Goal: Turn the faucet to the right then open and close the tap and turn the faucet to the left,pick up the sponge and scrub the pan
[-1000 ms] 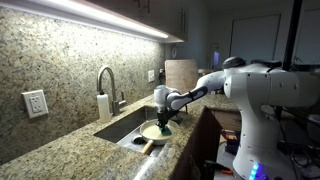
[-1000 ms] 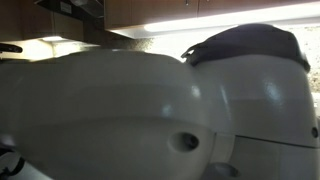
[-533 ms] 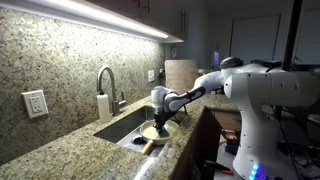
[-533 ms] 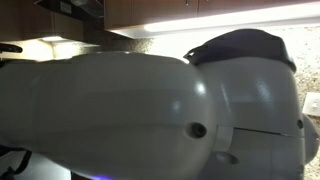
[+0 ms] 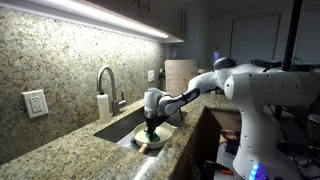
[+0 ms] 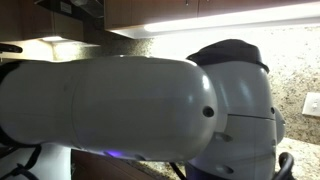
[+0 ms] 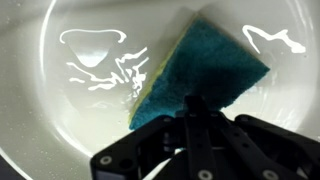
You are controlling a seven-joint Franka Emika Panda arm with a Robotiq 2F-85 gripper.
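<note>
We see the gripper (image 7: 190, 108) with its two dark fingers (image 7: 196, 125) pressed together on the near edge of the sponge (image 7: 205, 72), so it is clamped on the sponge. The sponge is a flat teal pad with a rough, grainy face and a thin yellow-green layer along one side. In the wrist view its long axis runs slantwise, from just ahead of the fingers up to a far corner that points away from the gripper. It lies against the inside of the pan (image 7: 60, 110), directly under the gripper. The pan is round, smooth, glossy and cream-white, with bright curly reflections on both sides of the sponge.

In an exterior view the gripper (image 5: 152, 124) points down into the pan (image 5: 157, 134) in the sink (image 5: 120, 126). The short tan handle (image 5: 148, 147) sticks out toward the front of the speckled stone counter (image 5: 70, 150). Behind the gripper, near the wall, stands the arched metal faucet (image 5: 105, 80). In an exterior view the white shell of the arm (image 6: 100, 110) fills much of the picture.
</note>
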